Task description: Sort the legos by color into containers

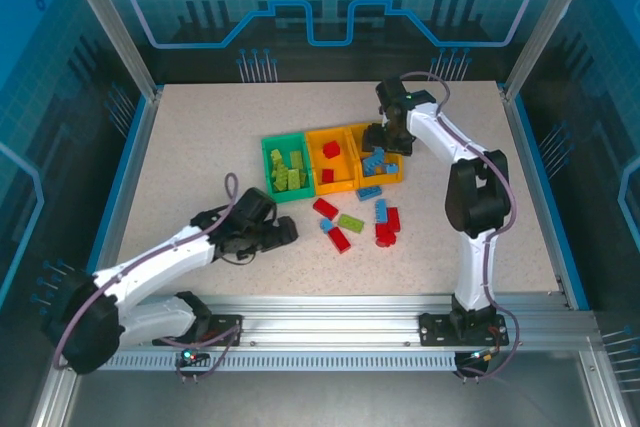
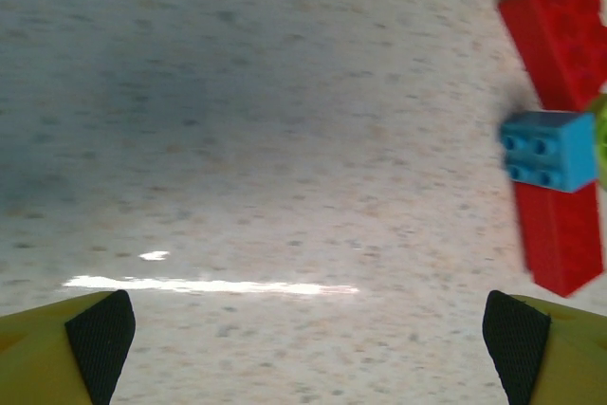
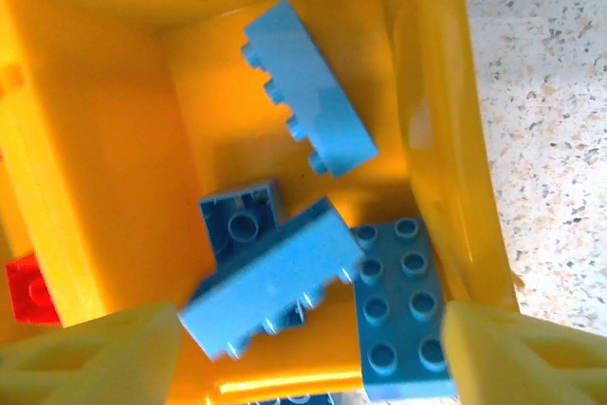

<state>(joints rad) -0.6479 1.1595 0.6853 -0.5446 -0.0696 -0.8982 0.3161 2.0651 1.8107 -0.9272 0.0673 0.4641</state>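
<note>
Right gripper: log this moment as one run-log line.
right gripper: open above rightmost orange bin | bin contents: blue bricks | left gripper: open, empty, low over table | loose legos: unsorted

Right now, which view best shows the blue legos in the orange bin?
The right wrist view: it looks straight down into the orange bin, so the blue legos are large, studs clear. The top external view shows them small, partly under the right hand. The left wrist view faces loose bricks on the table.
</note>
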